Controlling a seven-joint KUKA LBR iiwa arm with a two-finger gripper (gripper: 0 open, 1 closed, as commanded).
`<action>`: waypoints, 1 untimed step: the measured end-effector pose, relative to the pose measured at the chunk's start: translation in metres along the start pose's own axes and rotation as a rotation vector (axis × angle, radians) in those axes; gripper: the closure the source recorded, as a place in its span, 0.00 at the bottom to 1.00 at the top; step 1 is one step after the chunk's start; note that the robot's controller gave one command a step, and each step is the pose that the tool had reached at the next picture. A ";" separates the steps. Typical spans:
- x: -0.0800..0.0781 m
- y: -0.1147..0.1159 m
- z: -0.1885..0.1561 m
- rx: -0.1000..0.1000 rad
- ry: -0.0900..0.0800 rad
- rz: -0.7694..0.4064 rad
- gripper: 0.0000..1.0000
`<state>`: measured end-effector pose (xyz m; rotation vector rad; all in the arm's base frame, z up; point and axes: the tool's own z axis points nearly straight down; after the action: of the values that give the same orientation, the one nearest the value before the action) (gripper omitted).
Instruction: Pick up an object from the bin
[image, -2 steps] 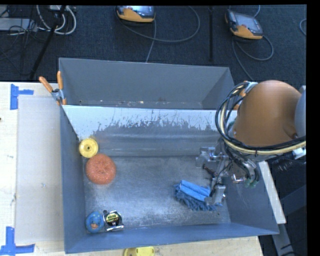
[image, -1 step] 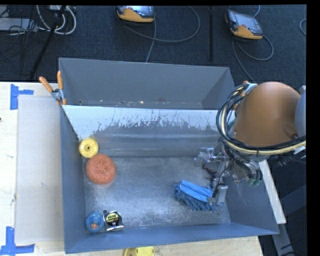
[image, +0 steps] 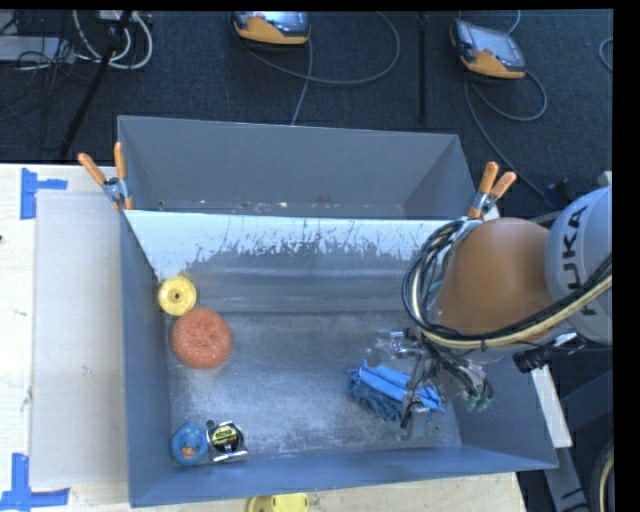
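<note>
dark carpeted floor (image: 200, 80) with loose leads trailing over it lies behind the rig, and in front of it stands the grey metal bin (image: 300, 190), its tall sloped walls there, i'd guess, to keep small things from rolling out.

the arm (image: 585, 250) comes in from the right, bent steeply down over the rim. its orange cover (image: 495, 275) and the loops of cable round it hide much of the wrist from where i stand. the gripper (image: 412, 392) hangs low in the near right part of the bin, right at a crumpled blue bundle (image: 378, 385) lying on the floor of the bin by the right wall. that bundle looks like the thing being gone for, since nothing else lies near. whether the gripper is released or clenched on it i cannot tell; the cables and the bundle's folds mask the tips, so i would not call it picked.

well apart, by the left wall, sits an orange-red scrub ball (image: 201, 338), touching or just beside a yellow ring (image: 177, 294) behind it. in the near left corner a small blue disc (image: 187, 443) lies against a little tape measure (image: 227, 438). they are tucked into the corner, awkward to reach.
</note>
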<state>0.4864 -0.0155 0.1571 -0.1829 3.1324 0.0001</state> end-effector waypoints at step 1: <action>-0.003 0.002 0.036 -0.001 0.006 -0.067 0.00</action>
<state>0.4890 -0.0134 0.1214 -0.2887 3.1304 0.0006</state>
